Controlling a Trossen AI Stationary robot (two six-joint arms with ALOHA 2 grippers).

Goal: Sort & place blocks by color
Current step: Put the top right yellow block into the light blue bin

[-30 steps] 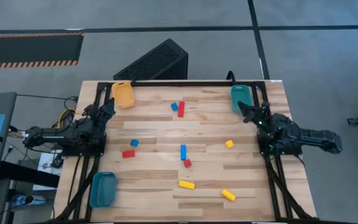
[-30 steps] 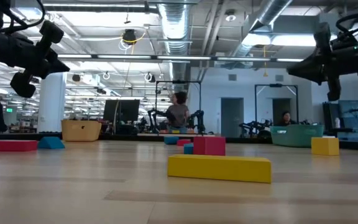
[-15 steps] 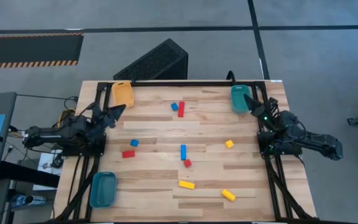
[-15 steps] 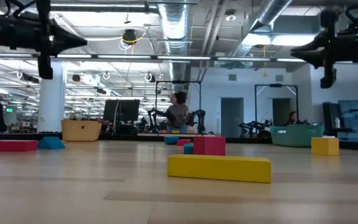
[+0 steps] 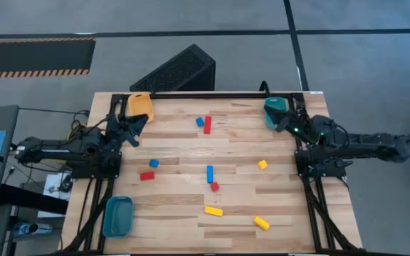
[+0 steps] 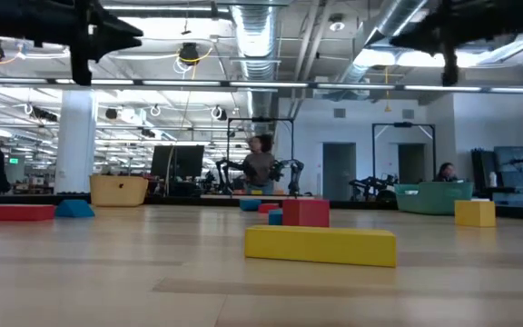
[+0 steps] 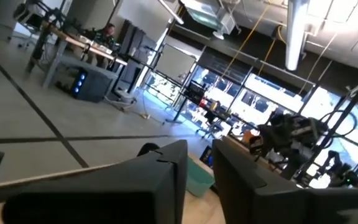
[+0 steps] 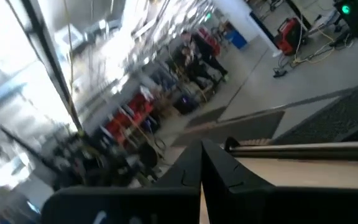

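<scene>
Small red, blue and yellow blocks lie flat and scattered on the wooden table: a blue cube (image 5: 199, 121) and a red bar (image 5: 207, 125) at the far middle, a blue bar (image 5: 209, 173) and a red cube (image 5: 215, 186) in the centre, and yellow bars (image 5: 213, 210) (image 5: 261, 222) near the front. My left gripper (image 5: 137, 125) hovers high at the table's left edge beside the orange bin (image 5: 139, 107), slightly open and holding nothing (image 7: 199, 155). My right gripper (image 5: 280, 122) hovers high by the green bin (image 5: 275, 110), its fingers shut and holding nothing (image 8: 201, 152).
A blue bin (image 5: 117, 215) stands at the near left corner. A blue cube (image 5: 154, 163) and a red bar (image 5: 146, 176) lie left of centre, and a yellow cube (image 5: 262, 165) right of centre. A black slatted box (image 5: 176, 71) stands behind the table.
Both arms have risen from near their bases to high above the table. My left gripper has rolled and tipped up to about level, reaching a little toward the table's middle. My right gripper has swung up beside the green bin. No block has moved.
</scene>
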